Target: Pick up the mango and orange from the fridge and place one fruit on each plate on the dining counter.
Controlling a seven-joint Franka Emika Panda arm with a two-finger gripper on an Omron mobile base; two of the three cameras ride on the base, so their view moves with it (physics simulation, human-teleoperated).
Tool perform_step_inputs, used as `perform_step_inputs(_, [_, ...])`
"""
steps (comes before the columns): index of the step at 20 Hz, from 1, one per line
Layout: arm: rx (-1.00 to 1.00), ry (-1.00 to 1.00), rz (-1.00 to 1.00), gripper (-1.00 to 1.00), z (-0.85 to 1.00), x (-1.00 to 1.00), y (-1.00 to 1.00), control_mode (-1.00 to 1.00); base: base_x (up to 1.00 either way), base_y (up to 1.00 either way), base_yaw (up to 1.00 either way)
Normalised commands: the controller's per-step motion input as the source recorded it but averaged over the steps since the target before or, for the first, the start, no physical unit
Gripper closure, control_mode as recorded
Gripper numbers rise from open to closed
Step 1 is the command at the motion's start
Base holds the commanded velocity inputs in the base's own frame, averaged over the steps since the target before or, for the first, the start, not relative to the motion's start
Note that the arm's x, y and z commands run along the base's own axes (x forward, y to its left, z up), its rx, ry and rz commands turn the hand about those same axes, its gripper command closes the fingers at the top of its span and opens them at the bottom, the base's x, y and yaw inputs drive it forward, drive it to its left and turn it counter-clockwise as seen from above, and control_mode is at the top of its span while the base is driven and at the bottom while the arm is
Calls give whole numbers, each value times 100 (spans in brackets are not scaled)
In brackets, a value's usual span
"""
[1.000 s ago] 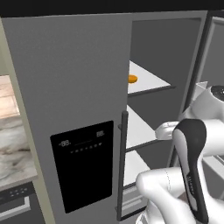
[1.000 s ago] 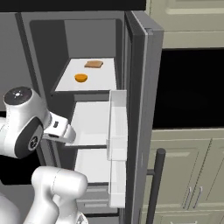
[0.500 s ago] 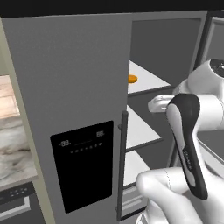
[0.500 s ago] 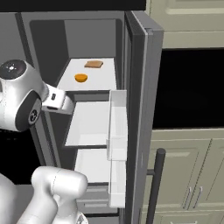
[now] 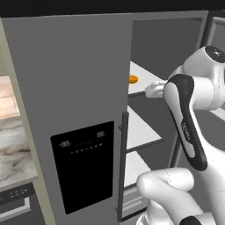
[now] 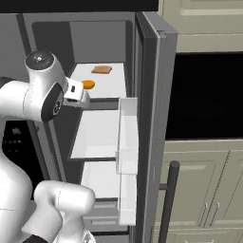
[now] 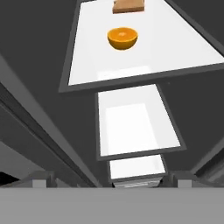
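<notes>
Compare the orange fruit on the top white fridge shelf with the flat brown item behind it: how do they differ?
The bright orange fruit is rounded below with a flat top face, like a cut half; the flat brown item is a low, squarish slab. The orange lies nearer the shelf's front edge; the brown item sits farther back, cut off by the hand view's edge. The orange is vivid; the brown item is dull tan. Both rest on the top white shelf of the open fridge, apart from each other.

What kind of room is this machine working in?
Most likely a home kitchen. A tall grey fridge stands open with an orange on its white top shelf, pale cabinets sit beside it, and a marble counter shows to the left.
</notes>
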Motion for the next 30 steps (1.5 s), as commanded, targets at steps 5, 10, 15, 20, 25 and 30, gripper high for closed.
perform_step_inputs(5, [1, 0, 6, -100, 0, 37, -15, -100, 0, 0, 0])
perform_step_inputs(10, [0, 0, 0, -100, 0, 34, 0, -100, 0, 0, 0])
perform_step_inputs(15, [0, 3, 0, -100, 0, 48, 0, -100, 0, 0, 0])
perform_step_inputs(20, [0, 2, 0, -100, 0, 45, 0, -100, 0, 0, 0])
perform_step_inputs(25, [0, 0, 0, -100, 0, 23, 9, -100, 0, 0, 0])
perform_step_inputs(30, [0, 0, 0, -100, 0, 18, 24, -100, 0, 0, 0])
